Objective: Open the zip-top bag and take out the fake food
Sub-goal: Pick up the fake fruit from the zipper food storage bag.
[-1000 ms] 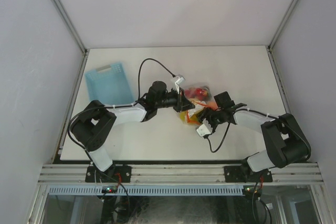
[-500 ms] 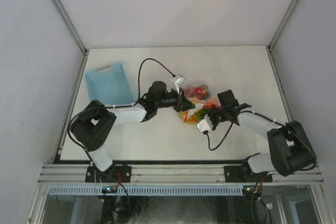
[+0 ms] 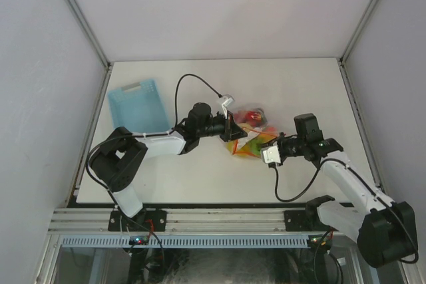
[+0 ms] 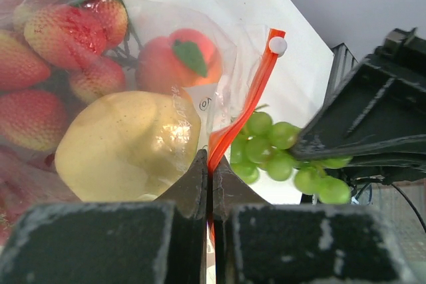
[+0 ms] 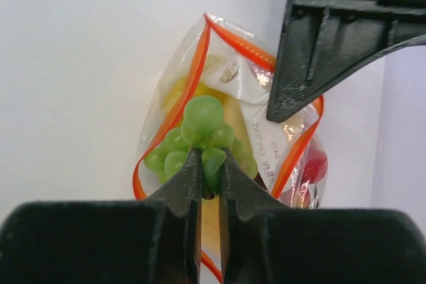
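Observation:
The clear zip-top bag (image 3: 251, 126) lies mid-table with its mouth open toward the front. My left gripper (image 4: 210, 171) is shut on its red-orange zip strip (image 4: 247, 101). Strawberries (image 4: 63, 34), an orange fruit (image 4: 176, 61) and a yellow fruit (image 4: 126, 147) of the fake food show through the plastic. My right gripper (image 5: 211, 167) is shut on a green grape bunch (image 5: 200, 128), held just outside the bag's open mouth (image 5: 190, 74). In the top view the right gripper (image 3: 265, 144) sits right of the bag, facing the left gripper (image 3: 233, 131).
A light-blue slotted basket (image 3: 138, 106) lies at the left of the white table (image 3: 200, 74). A left gripper finger (image 5: 333, 38) hangs over the bag's right side in the right wrist view. Black cables loop beside both arms.
The right gripper closed on the grape bunch and moved up, bringing it out of the bag's mouth. The left gripper kept its hold on the zip strip.

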`<control>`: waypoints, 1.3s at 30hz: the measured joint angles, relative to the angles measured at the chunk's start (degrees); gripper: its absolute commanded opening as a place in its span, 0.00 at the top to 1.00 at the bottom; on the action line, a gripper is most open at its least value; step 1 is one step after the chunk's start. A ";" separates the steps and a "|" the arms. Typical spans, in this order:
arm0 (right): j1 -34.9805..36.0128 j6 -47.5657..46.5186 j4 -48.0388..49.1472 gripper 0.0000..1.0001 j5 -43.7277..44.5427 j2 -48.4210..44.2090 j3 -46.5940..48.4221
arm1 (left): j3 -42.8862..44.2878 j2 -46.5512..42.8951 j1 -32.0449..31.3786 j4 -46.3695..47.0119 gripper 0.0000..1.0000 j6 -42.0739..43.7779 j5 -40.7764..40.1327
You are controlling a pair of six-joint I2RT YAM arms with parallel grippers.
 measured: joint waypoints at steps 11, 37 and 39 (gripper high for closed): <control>-1.40 19.56 3.69 1.00 -5.64 -9.11 0.15 | 0.00 0.00 0.00 0.00 1.00 -0.46 -0.50; -7.65 55.93 16.44 1.00 -10.84 -10.16 9.25 | -3.65 -6.36 0.00 3.45 0.26 -1.22 -4.57; -7.82 57.75 17.03 1.00 -11.04 -9.75 9.25 | -5.11 -8.76 0.00 4.37 0.22 -0.31 -5.40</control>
